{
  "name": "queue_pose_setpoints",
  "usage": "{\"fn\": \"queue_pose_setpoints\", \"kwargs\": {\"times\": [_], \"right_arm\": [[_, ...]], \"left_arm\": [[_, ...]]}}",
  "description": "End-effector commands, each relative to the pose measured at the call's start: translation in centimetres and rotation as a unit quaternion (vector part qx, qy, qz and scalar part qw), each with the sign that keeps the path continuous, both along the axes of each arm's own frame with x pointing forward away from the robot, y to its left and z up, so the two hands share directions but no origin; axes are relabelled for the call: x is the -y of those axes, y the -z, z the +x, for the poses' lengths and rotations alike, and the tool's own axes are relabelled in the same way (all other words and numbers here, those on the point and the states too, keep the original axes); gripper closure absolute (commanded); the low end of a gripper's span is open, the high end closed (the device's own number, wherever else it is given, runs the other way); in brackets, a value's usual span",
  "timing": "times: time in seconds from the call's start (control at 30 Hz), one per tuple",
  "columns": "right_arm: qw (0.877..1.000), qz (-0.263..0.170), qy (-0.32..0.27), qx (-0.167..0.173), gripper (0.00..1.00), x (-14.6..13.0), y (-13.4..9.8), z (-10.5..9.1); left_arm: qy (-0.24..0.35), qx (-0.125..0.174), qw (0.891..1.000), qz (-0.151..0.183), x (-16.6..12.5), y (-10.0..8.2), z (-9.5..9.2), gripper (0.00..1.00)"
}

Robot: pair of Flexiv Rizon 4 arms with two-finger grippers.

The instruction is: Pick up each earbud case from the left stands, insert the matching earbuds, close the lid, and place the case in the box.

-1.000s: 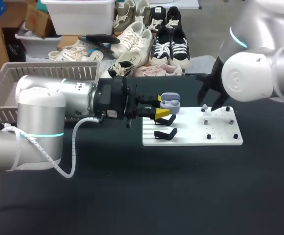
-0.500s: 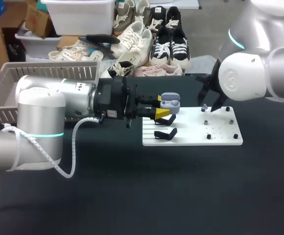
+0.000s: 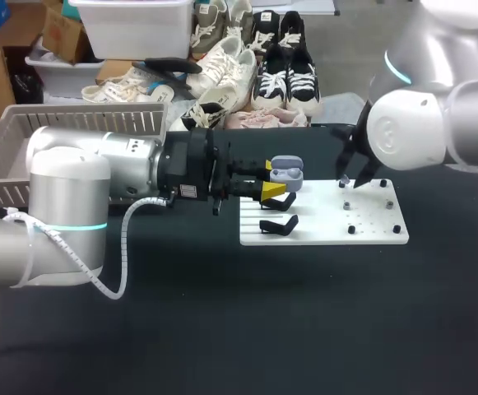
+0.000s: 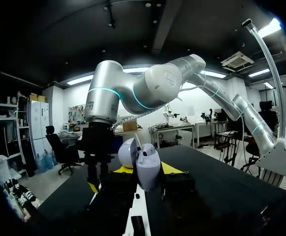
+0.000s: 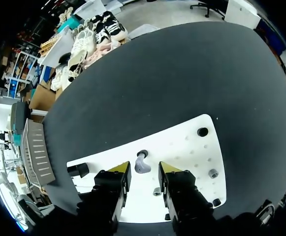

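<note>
My left gripper (image 3: pixel 271 179) is shut on a lavender earbud case (image 3: pixel 286 174), held above the left end of the white board (image 3: pixel 321 232). In the left wrist view the case (image 4: pixel 148 169) sits upright between the fingers with its lid (image 4: pixel 127 152) open. My right gripper (image 3: pixel 354 176) hangs over the board's right part. In the right wrist view a lavender earbud (image 5: pixel 142 162) stands on the board (image 5: pixel 182 147) between the yellow tips of the right gripper (image 5: pixel 143 170). There is a small gap on each side, so the gripper is open.
An empty black stand (image 3: pixel 278 224) sits on the board below the held case. Small pegs (image 5: pixel 203 132) dot the board's right part. A grey slatted basket (image 3: pixel 25 140) stands at the table's far left, behind my left arm.
The right arm shifted slightly over the board and its fingers have narrowed around the earbud. The left arm and the case have not moved.
</note>
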State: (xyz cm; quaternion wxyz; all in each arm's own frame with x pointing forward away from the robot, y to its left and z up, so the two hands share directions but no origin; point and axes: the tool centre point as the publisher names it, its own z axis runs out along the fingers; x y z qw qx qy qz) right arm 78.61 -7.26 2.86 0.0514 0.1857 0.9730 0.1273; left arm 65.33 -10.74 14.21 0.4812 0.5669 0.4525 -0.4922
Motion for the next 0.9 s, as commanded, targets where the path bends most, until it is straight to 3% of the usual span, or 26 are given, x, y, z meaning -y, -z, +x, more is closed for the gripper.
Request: {"fn": "queue_pose_setpoints", "kwargs": {"times": [0.03, 0.37, 0.5, 0.9], "right_arm": [[1.0, -0.003, 0.002, -0.002, 0.67, -0.26, 0.14, 0.09], [1.0, -0.003, 0.002, -0.005, 0.74, -0.49, 0.31, 0.22], [1.0, -0.004, 0.002, -0.006, 1.0, -0.55, 0.33, 0.23], [1.0, -0.001, 0.003, -0.004, 1.0, -0.03, -0.33, -0.22]], "left_arm": [[-0.002, 0.001, 1.0, -0.001, 0.01, 0.02, -0.06, 1.0], [-0.002, 0.001, 1.0, -0.001, 0.01, 0.02, -0.06, 1.0], [-0.002, 0.001, 1.0, -0.001, 0.01, 0.02, -0.06, 1.0], [-0.002, 0.001, 1.0, -0.001, 0.01, 0.02, -0.06, 1.0]]}}
